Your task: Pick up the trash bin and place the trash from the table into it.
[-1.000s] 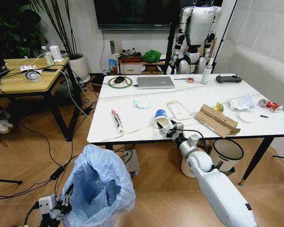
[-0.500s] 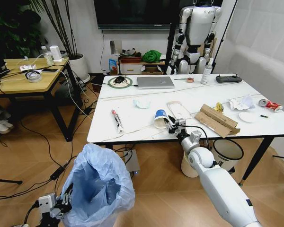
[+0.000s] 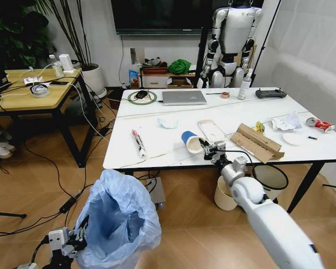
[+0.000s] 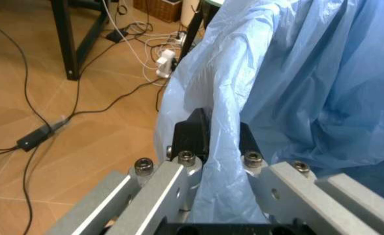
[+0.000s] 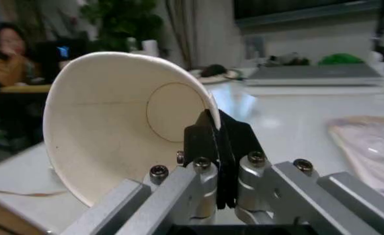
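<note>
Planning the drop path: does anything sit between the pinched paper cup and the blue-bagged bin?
Nothing visible does. The right gripper pinches the blue-white paper cup at the table's near edge; the light-blue-bagged trash bin, in the left gripper, hangs below, mouth open.

The right gripper (image 5: 219, 147) pinches the rim of the paper cup (image 5: 123, 125), tipped on its side above the table (image 5: 297, 107).

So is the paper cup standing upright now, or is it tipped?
Tipped. The paper cup is held on its side above the table, mouth facing the right gripper, which pinches its rim.
</note>
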Tool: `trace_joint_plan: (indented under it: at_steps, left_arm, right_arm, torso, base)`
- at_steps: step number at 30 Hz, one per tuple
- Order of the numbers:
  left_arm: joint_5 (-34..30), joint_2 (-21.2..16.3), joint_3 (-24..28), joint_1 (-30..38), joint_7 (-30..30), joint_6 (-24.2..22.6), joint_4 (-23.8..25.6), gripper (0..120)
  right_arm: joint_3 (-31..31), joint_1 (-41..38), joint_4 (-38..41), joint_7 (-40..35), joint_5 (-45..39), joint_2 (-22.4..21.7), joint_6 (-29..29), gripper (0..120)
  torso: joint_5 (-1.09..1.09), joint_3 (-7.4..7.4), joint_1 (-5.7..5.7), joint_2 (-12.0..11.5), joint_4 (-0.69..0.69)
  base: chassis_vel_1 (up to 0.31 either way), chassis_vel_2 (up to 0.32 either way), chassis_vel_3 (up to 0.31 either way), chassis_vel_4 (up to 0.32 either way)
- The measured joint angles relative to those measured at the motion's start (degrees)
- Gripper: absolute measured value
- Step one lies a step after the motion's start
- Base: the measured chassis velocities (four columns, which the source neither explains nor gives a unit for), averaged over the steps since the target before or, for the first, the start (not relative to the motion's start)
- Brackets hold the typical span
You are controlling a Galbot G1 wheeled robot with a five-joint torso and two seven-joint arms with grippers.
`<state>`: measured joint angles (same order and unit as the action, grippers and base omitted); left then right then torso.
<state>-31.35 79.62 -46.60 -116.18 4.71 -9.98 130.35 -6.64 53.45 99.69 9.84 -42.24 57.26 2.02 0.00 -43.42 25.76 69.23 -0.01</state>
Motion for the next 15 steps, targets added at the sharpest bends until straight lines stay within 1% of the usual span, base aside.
trace_joint_plan:
  at_steps: [1, 2, 5, 7, 9, 10, 11, 15]
  left_arm:
    - [-0.1, -0.1, 0.1, 0.0, -0.1, -0.1, 0.0, 1]
    - [-0.1, -0.1, 0.1, 0.0, -0.1, -0.1, 0.0, 1]
    - [-0.6, -0.5, 0.2, 0.0, -0.3, -0.4, 0.3, 1]
    - [-0.8, -0.8, 0.3, -0.1, -0.3, -0.6, 0.4, 1]
    - [-1.0, -1.0, 0.3, 0.0, -0.4, -0.8, 0.4, 1]
    - [-1.0, -1.0, 0.3, 0.0, -0.4, -0.8, 0.4, 1]
    - [-1.2, -1.2, 0.3, 0.0, -0.4, -0.9, 0.4, 1]
    - [-1.8, -1.7, 0.2, 0.2, -0.7, -1.3, 0.4, 1]
  right_arm:
    - [1.2, 0.3, 2.7, 0.7, -2.0, -1.4, 0.2, 0]
    - [1.2, 0.3, 2.7, 0.7, -2.0, -1.4, 0.2, 0]
    - [5.9, 0.5, 10.4, 1.8, -8.2, -4.8, 1.0, 0]
    - [9.4, 0.1, 14.0, 2.6, -10.3, -6.2, 1.1, 0]
    - [13.2, -0.5, 16.5, 3.2, -11.0, -7.1, 1.1, 0]
    - [13.2, -0.5, 16.5, 3.2, -11.0, -7.1, 1.1, 0]
    - [17.0, -1.3, 18.0, 3.9, -11.1, -7.7, 1.1, 0]
    - [25.4, -3.9, 19.4, 5.8, -10.2, -8.3, 0.4, 0]
  torso:
    - [-0.01, 0.0, 0.0, 0.0, -0.01]
    - [-0.01, 0.0, 0.0, 0.0, -0.01]
    - [0.0, 0.0, -0.01, 0.0, 0.0]
    - [-0.01, 0.0, 0.0, 0.0, 0.01]
    - [0.0, 0.0, -0.01, 0.0, 0.01]
    - [0.0, 0.0, -0.01, 0.0, 0.01]
    - [0.0, 0.0, -0.01, 0.0, 0.01]
    - [0.0, 0.0, -0.01, 0.0, 0.01]
  base:
    - [0.0, 0.0, 0.0, 0.0]
    - [0.0, 0.0, 0.0, 0.0]
    - [0.0, 0.0, 0.0, 0.0]
    - [0.0, 0.0, 0.0, 0.0]
    - [0.0, 0.0, 0.0, 0.0]
    - [0.0, 0.0, 0.0, 0.0]
    - [0.0, 0.0, 0.0, 0.0]
    - [0.0, 0.0, 0.0, 0.0]
